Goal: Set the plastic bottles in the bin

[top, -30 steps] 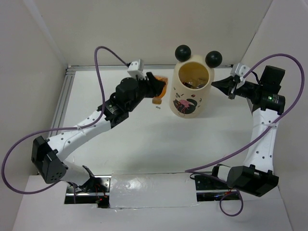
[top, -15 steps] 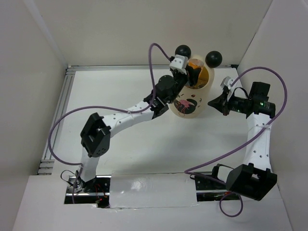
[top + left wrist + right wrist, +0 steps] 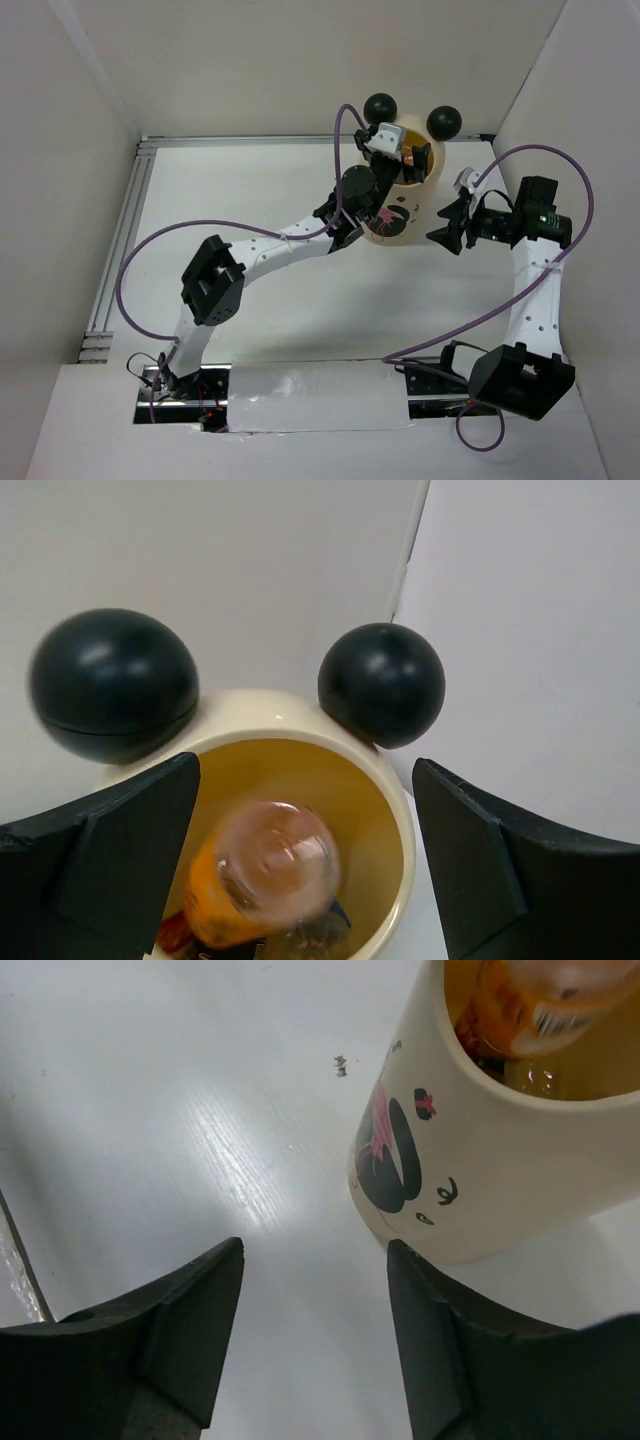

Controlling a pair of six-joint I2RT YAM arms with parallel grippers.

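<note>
Evidently a late stage of the task. The bin (image 3: 392, 222) stands near the far edge of the table (image 3: 250, 190), toward its far right corner. The orange bottle (image 3: 265, 875) sits within the bin's mouth, below the rim, and is blurred in the left wrist view. Under it, scraps of red and blue label and some clear plastic indicate other bottles (image 3: 330, 920) already inside (their number cannot be counted from these views). No bottle can be made out on the table in the overhead view, so the work is judged all but finished. What is left is for the orange bottle to settle and for the arms to draw clear.

Left end effector (image 3: 307, 780): poised directly above the bin's mouth, fingers (image 3: 110, 860) spread wide. The orange bottle lies between them without touching either, so nothing is gripped.

Right end effector (image 3: 315, 1250): hangs over the table just beside the bin's wall, on the side toward the right edge. Its fingers are likewise spread, with bare table between them, and it holds and touches nothing.
</note>
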